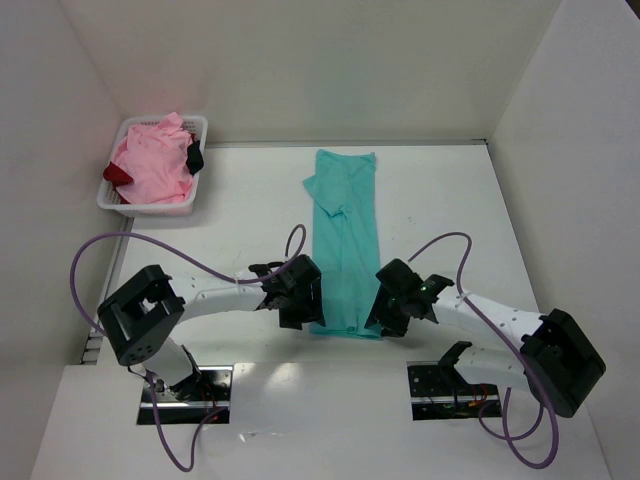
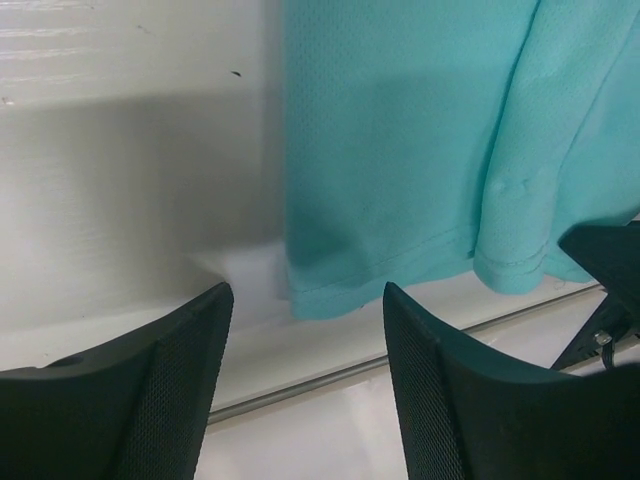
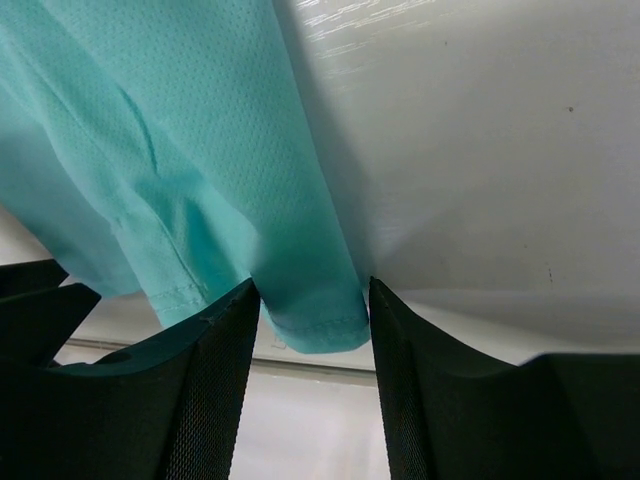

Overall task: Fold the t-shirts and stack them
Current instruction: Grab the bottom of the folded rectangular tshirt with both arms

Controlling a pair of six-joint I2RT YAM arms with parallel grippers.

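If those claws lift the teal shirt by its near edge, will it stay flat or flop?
Probably flop: the teal shirt lies in a long folded strip with soft creases, so it would likely sag below wherever it is held. Its thin, mesh-like cloth looks light. Pushed, it would probably bunch up rather than slide whole.

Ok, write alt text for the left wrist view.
A teal t-shirt lies on a white table, its near hem corner just ahead of the left gripper, whose black jaws stand open.
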